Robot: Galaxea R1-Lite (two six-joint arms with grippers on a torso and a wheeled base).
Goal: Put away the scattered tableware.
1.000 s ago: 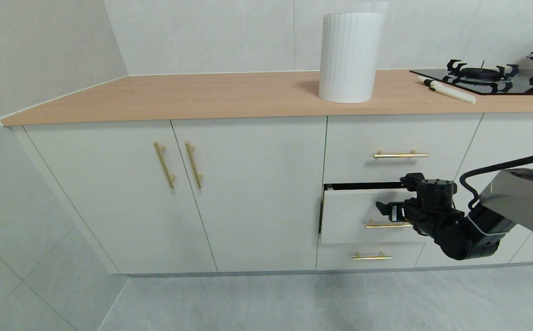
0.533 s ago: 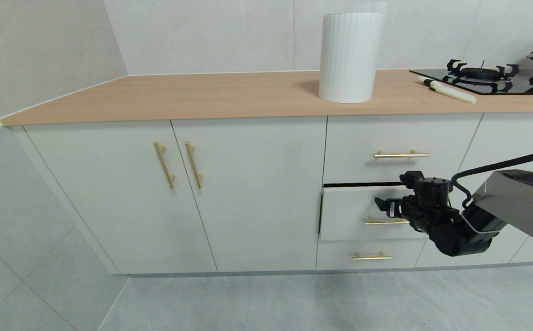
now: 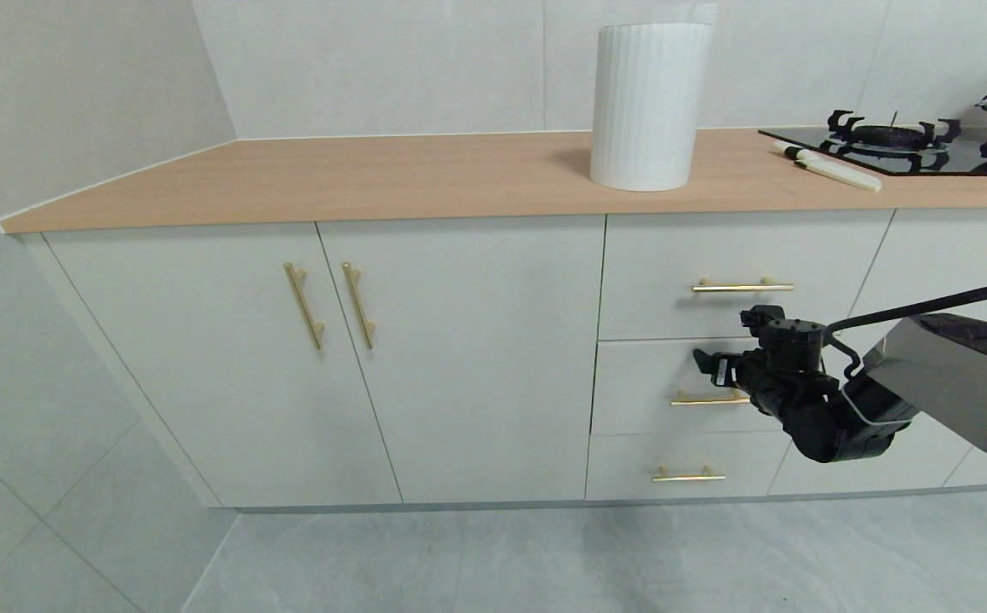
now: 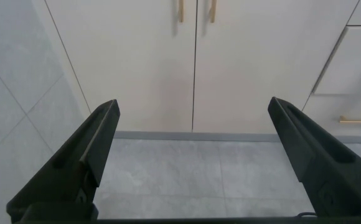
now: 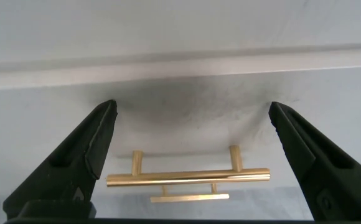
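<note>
The right end effector (image 5: 192, 121), spread open and empty, faces the shut middle drawer (image 3: 642, 387) close to its handle (image 5: 188, 178), while 1 knife (image 3: 829, 168) lies above on the tabletop (image 3: 374, 179), slanting along the hob (image 3: 893, 145), nearer this arm than the open left end effector (image 4: 193, 115)

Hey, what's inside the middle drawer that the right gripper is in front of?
Its contents are hidden: the middle drawer is shut. Only its front and gold handle show, with the open right gripper in front.
</note>
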